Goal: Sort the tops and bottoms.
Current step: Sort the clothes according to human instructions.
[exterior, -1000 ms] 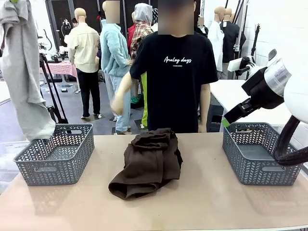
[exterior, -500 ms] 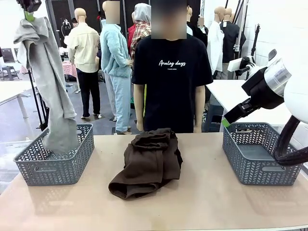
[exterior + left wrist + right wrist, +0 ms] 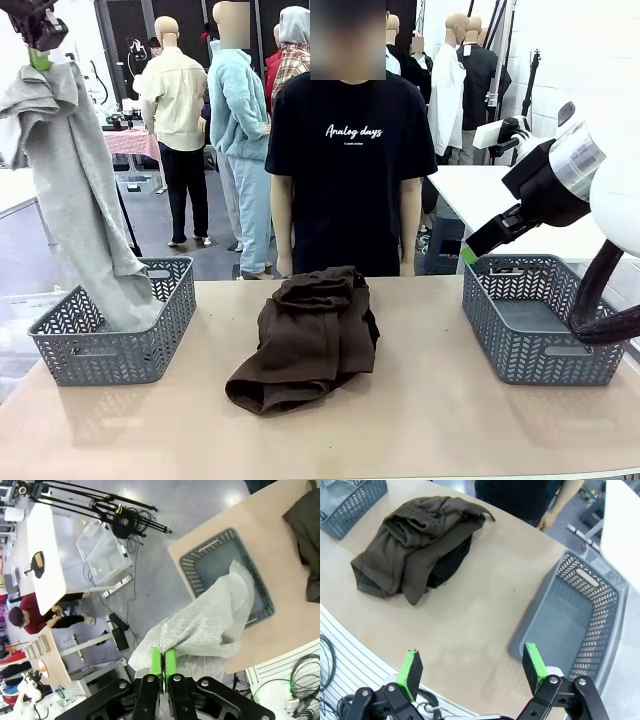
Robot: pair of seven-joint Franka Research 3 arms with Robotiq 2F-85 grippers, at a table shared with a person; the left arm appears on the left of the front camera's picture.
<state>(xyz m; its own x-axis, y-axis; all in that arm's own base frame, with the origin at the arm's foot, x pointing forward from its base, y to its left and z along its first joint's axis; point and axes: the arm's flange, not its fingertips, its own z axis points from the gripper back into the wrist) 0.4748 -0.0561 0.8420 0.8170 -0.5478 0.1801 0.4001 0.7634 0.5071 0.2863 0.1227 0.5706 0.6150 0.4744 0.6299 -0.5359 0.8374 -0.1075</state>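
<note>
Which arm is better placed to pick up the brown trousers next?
Right, probably. The right gripper is open and empty by the right basket, so it is free for the brown trousers. The left gripper is shut on the grey garment hanging into the left basket.

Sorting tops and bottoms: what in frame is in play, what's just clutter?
In play: grey top, held by left pincer; brown trousers; left basket; right basket.
Clutter: tripod on floor; clear bin; white side table.

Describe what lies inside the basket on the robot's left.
The lower end of the light grey garment hangs into the grey basket, its top pinched by the left arm's fingers. Bare floor shows beside it; whatever lies under the cloth is covered.
</note>
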